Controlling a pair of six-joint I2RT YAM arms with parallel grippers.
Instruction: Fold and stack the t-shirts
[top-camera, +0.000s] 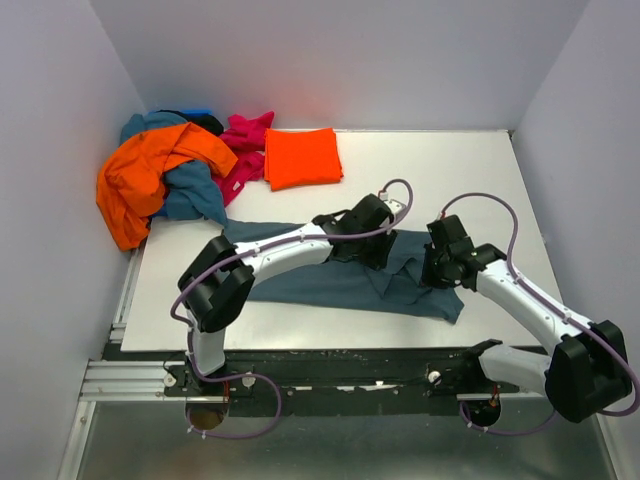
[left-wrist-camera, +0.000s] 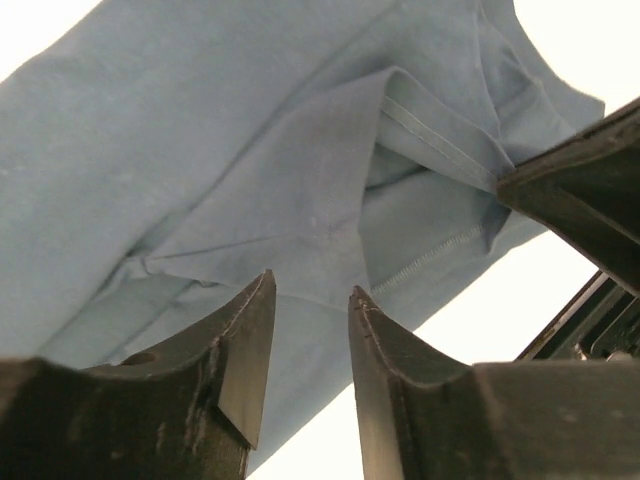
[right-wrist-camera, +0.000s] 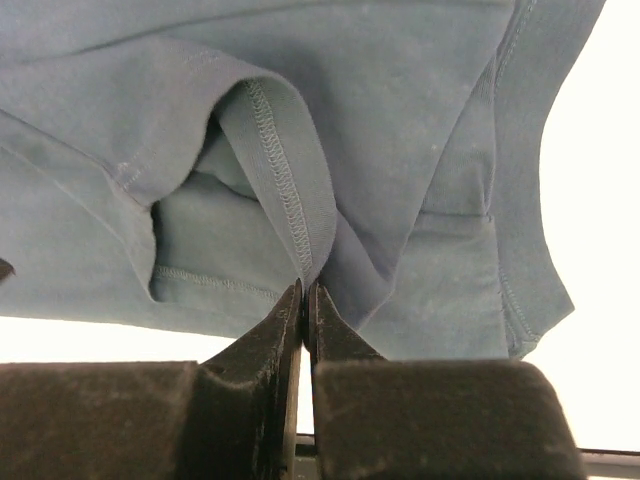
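Top external view: one orange-red t-shirt (top-camera: 301, 157) lies folded at the far edge of the table (top-camera: 450, 170), a heap of unfolded t-shirts (top-camera: 165, 180) fills the far left corner, and the blue-grey t-shirt (top-camera: 340, 285) sprawls mid-table, right gripper (right-wrist-camera: 305, 290) pinching its hem, left gripper (left-wrist-camera: 312, 285) spread, holding nothing.

Blocked at the far left corner of the table (top-camera: 450, 170) by a heap of t-shirts (top-camera: 160, 180) spilling over the left edge. Narrowed along the far edge by a folded orange-red t-shirt (top-camera: 300, 158) just beside that heap. Covered across the near middle by the slate blue-grey t-shirt (top-camera: 320, 285), with the left gripper (top-camera: 378, 250) and right gripper (top-camera: 440, 270) close together over its right half and the left arm (top-camera: 280, 245) slanting above it. Left bare at the far right corner, down the right edge, and near the left edge between heap and spread shirt.
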